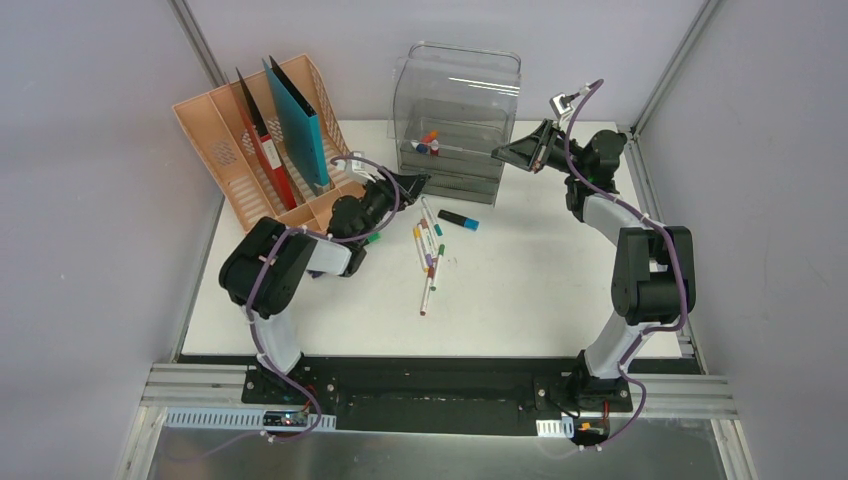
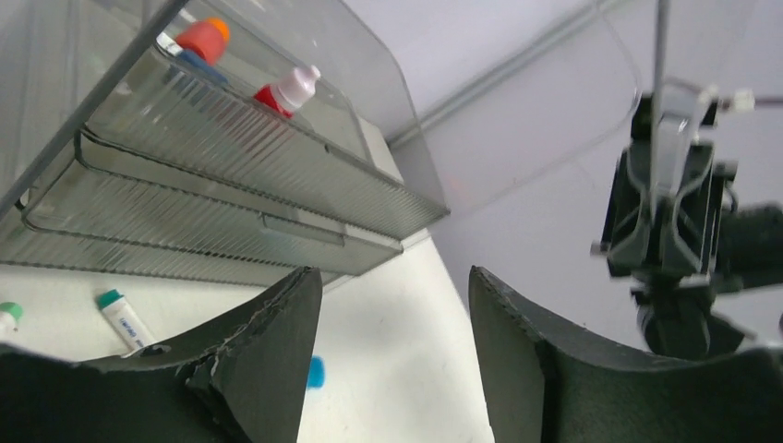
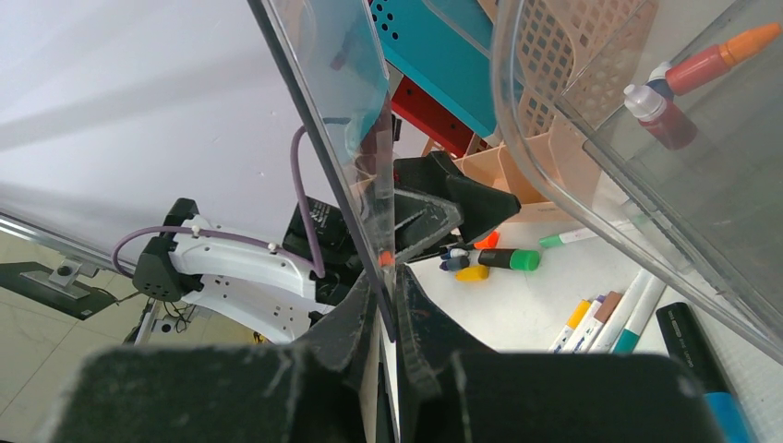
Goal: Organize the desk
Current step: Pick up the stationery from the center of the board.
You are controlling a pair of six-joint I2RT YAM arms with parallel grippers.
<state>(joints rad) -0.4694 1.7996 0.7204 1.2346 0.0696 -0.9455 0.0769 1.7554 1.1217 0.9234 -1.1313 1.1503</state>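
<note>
The white desk point(image 1: 540, 290) carries a loose heap of markers point(image 1: 430, 255) in its middle and a black marker with a blue cap point(image 1: 458, 219). Behind them stands the clear grey drawer box point(image 1: 455, 110) with small bottles point(image 1: 427, 143) in its top tray. My left gripper point(image 1: 410, 185) hovers at the box's front left corner, open with nothing between its fingers point(image 2: 277, 341). My right gripper point(image 1: 505, 153) is at the box's right side, shut on the edge of the box's clear plastic panel point(image 3: 332, 83), which runs down between its jaws.
A peach file rack point(image 1: 225, 150) at the back left holds a teal folder point(image 1: 297, 120) and a red folder point(image 1: 262, 140). Short markers point(image 3: 503, 259) lie by the left arm. Aluminium frame posts and grey walls close in the back and sides.
</note>
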